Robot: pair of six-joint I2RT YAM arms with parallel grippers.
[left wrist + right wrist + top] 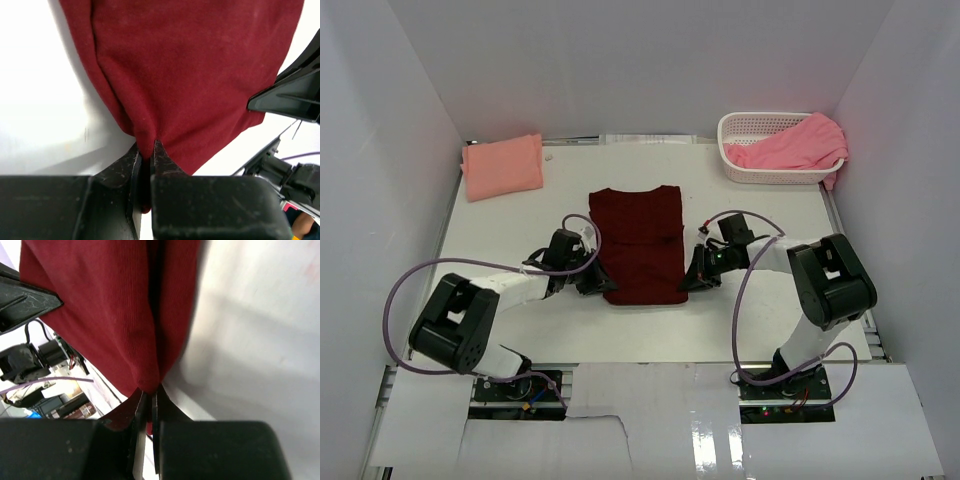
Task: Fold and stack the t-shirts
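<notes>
A dark maroon t-shirt (640, 240) lies folded into a long strip in the middle of the table. My left gripper (603, 283) is shut on its near left corner, and the left wrist view shows the maroon cloth (190, 75) pinched between the fingers (165, 160). At the near right corner, my right gripper (688, 281) is shut on the shirt too, with cloth (115, 315) caught between its fingers (167, 405). A folded salmon-peach t-shirt (502, 166) rests at the far left. A brighter pink t-shirt (795, 145) sits crumpled in the basket.
A white lattice basket (748, 170) stands at the far right corner. White walls enclose the table on three sides. Purple cables (410, 290) loop beside both arms.
</notes>
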